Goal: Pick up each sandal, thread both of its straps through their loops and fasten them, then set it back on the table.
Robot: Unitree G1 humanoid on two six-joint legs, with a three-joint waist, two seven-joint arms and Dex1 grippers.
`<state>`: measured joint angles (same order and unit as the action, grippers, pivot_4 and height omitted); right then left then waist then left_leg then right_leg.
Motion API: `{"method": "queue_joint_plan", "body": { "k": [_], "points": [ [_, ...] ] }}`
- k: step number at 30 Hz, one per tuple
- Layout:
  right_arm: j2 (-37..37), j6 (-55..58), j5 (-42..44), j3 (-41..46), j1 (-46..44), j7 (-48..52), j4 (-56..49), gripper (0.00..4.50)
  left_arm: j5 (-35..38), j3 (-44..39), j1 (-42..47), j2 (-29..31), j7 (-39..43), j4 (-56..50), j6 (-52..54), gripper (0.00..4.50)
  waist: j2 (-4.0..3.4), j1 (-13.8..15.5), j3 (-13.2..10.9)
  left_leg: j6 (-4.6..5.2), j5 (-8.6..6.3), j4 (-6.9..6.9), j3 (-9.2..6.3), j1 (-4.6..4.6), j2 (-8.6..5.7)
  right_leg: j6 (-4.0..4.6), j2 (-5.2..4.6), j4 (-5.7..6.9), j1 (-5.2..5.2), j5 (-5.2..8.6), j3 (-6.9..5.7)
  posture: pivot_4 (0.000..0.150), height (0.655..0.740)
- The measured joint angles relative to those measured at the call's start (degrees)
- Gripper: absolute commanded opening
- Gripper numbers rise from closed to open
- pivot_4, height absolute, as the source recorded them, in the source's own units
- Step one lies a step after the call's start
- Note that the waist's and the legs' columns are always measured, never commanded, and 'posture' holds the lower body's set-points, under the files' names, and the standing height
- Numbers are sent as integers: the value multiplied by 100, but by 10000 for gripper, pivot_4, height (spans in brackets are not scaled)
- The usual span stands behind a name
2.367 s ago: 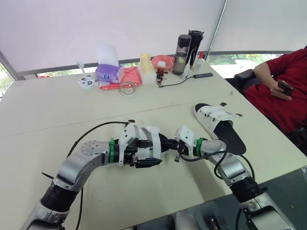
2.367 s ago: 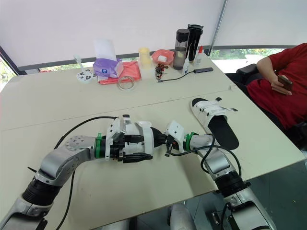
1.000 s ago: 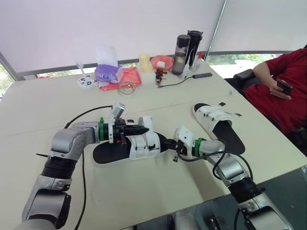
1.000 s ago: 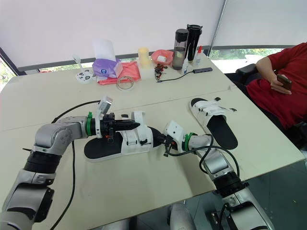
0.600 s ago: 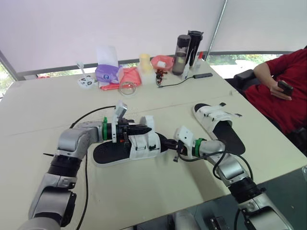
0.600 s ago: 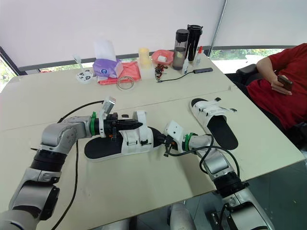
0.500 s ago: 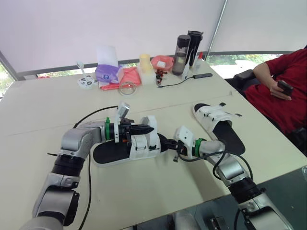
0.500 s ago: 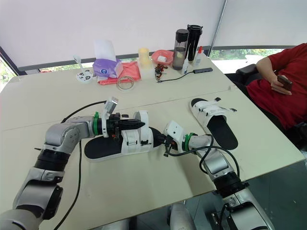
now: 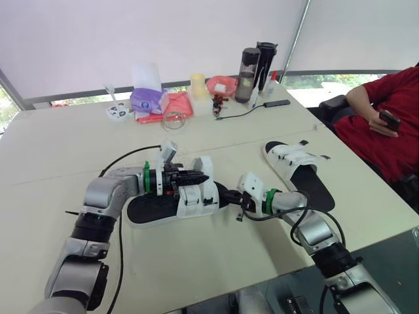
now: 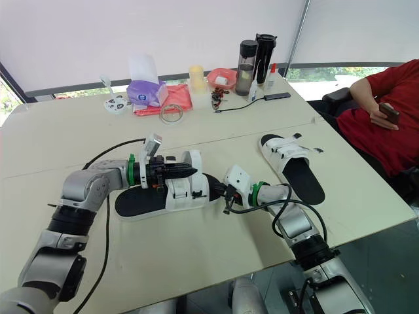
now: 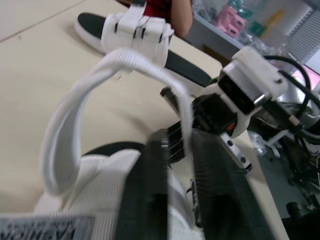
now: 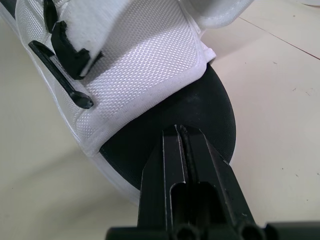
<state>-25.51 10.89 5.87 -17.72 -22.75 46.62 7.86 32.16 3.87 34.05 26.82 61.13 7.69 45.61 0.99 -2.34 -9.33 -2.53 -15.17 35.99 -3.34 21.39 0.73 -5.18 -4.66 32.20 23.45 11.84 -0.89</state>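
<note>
The robot's silver-grey left arm [image 9: 105, 196] bends out at the elbow, and its forearm reaches across towards the right. At its end the left gripper [image 9: 201, 176] lies roughly level, its two black fingers [image 11: 147, 195] slightly open at a white fabric strap [image 11: 75, 120]. The silver-grey right arm [image 9: 313, 230] comes in from the lower right, elbow bent, with the forearm pointing left. The right gripper [image 9: 232, 197] has its black fingers [image 12: 167, 165] pressed tight together. The two grippers point towards each other, their tips near.
</note>
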Motion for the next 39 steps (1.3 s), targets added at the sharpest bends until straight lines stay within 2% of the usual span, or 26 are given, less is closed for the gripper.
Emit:
{"method": "queue_joint_plan", "body": {
  "k": [2, 10, 13, 18, 27, 32, 39],
  "points": [
    [0, 0, 0, 0, 10, -21, 0, 0, 9, -12, -14, -17, -37, -46, 7, 31395, 5, 8, 3, -1, -1, 1, -1, -1, 0, 0, 0, 0, 0, 0, 0, 1500, 7400],
    [0, 0, -1, 0, 12, -26, 0, 0, 130, -83, -14, -192, -267, -180, 161, 31395, 6, 8, 5, -15, -9, 1, -2, -1, 0, 0, 0, 0, 0, 0, 0, 1500, 7400],
    [0, 0, -1, 0, 13, -28, 0, 0, 159, -80, -16, -202, -268, -237, 170, 23905, 6, 8, 5, -14, -8, 2, -2, -1, -1, 0, -1, -1, -1, 0, 0, 1500, 7400],
    [0, 0, -1, 0, 13, -27, 0, 0, 32, 98, -146, -188, -265, -376, 46, 494, 6, 9, 6, -14, -8, 2, -1, -1, -1, 0, 0, -1, -1, 0, 0, 1500, 7400],
    [-1, 0, -3, 1, 15, -39, 0, 0, 65, 81, -85, -348, -445, -389, 83, 494, 9, 13, 7, -15, -9, 3, -1, -1, -1, 0, 0, -1, -1, 0, 0, 1500, 7400],
    [1, -1, -3, 0, 15, -46, 0, 0, 718, -467, 175, -641, -739, -391, 779, 494, 10, 9, 7, -1, -1, 4, 0, 0, -2, -1, 3, 0, -7, 0, -1, 1500, 7400],
    [15, -1, -3, -4, 14, -46, 0, 0, 773, -472, 51, -532, -803, -412, 855, 494, 8, -1, 8, 1, 1, 1, 5, -1, -4, 0, 5, 2, -9, 0, -1, 1500, 7400]
  ]
}}
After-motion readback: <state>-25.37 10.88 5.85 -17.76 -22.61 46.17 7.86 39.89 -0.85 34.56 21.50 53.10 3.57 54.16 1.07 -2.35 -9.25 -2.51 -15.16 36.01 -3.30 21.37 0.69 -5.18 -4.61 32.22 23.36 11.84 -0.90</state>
